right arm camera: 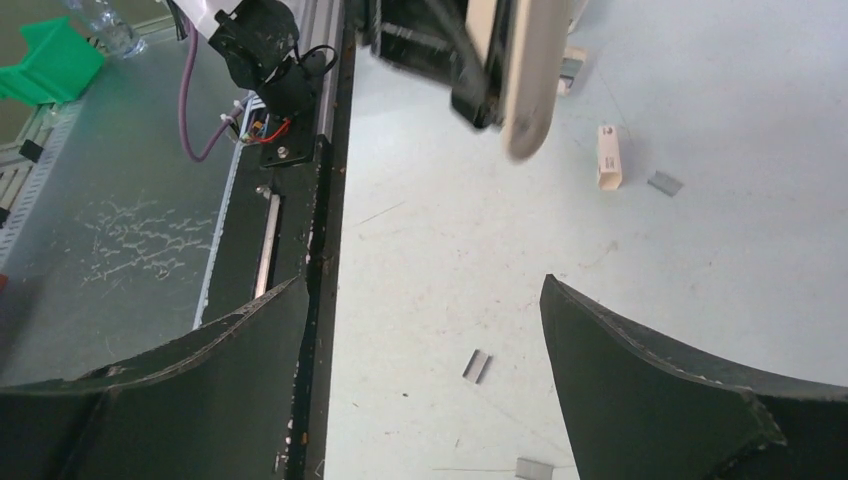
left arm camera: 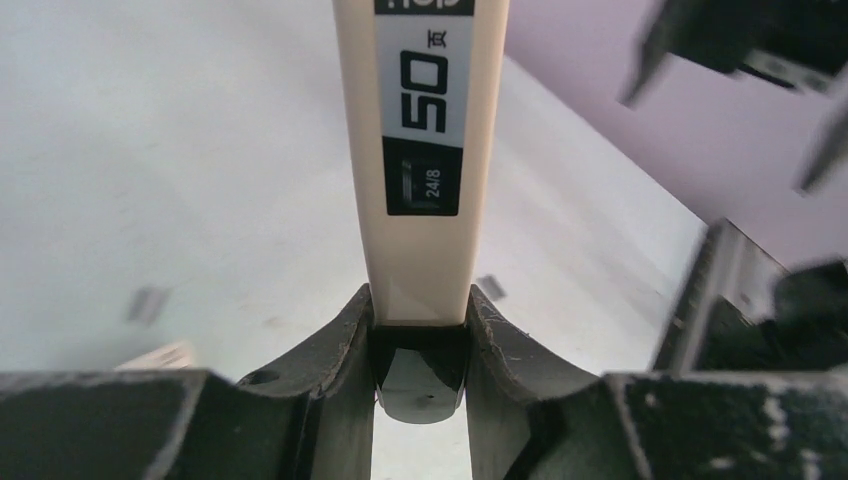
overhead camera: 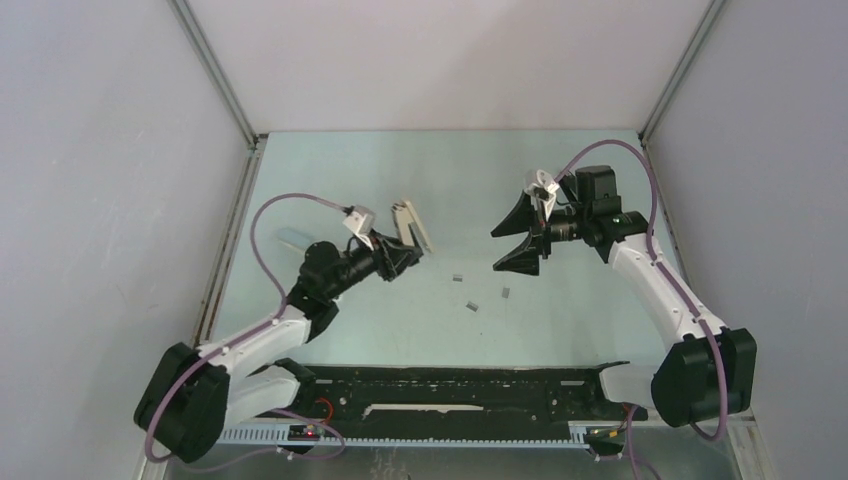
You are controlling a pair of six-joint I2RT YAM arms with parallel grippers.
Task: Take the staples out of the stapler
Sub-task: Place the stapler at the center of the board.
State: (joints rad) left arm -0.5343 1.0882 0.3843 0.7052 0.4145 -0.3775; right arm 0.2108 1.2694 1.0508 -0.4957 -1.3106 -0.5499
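Left gripper [overhead camera: 399, 257] is pinching the cream stapler [left arm camera: 420, 150] by one end, the rest sticking out past its fingers. Three staples [overhead camera: 470, 306] lie loose on the table [overhead camera: 330, 170] between the arms. Right gripper [overhead camera: 512, 240] hangs spread wide, empty.

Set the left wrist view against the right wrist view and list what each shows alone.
Only left wrist: the printed label on the stapler, reading 50 and 24/8. Only right wrist: a purple cable, a green plastic piece. Both: the cream stapler held by the left gripper, and loose staples.
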